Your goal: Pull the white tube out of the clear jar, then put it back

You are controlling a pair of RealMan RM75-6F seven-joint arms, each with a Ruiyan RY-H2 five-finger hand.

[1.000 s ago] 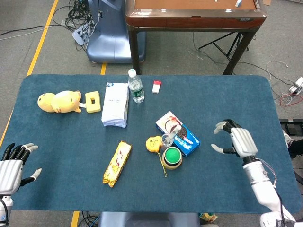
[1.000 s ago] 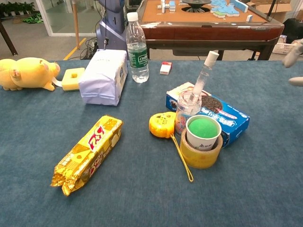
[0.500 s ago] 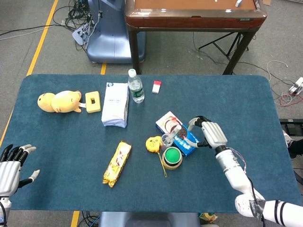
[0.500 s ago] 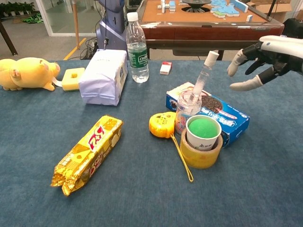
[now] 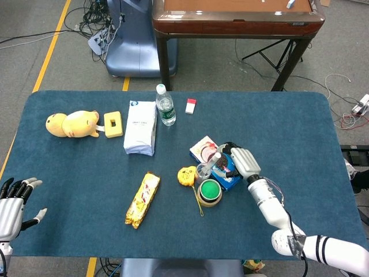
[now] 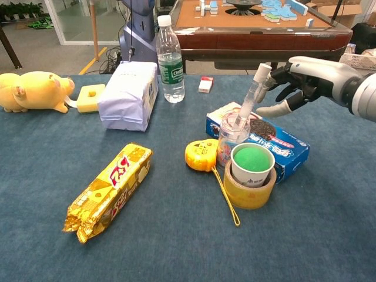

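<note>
Nearest on the blue bench (image 6: 329, 235) lie one yellow snack bar (image 6: 110, 191) and one tape roll (image 6: 249, 189) with a green-topped cup (image 6: 252, 164) in it. Just behind stands one clear jar (image 6: 232, 136), the single white tube (image 6: 252, 94) leaning out of it – still inside. The right hand (image 6: 306, 76) hovers beside the tube's top, fingers (image 6: 273, 110) spread, gripping nothing. Farther back: one blue cookie box (image 6: 282, 143), one water bottle (image 6: 170, 59), one plush toy (image 6: 32, 90). The left hand (image 5: 11, 201) hovers open at the bench's near corner – empty
</note>
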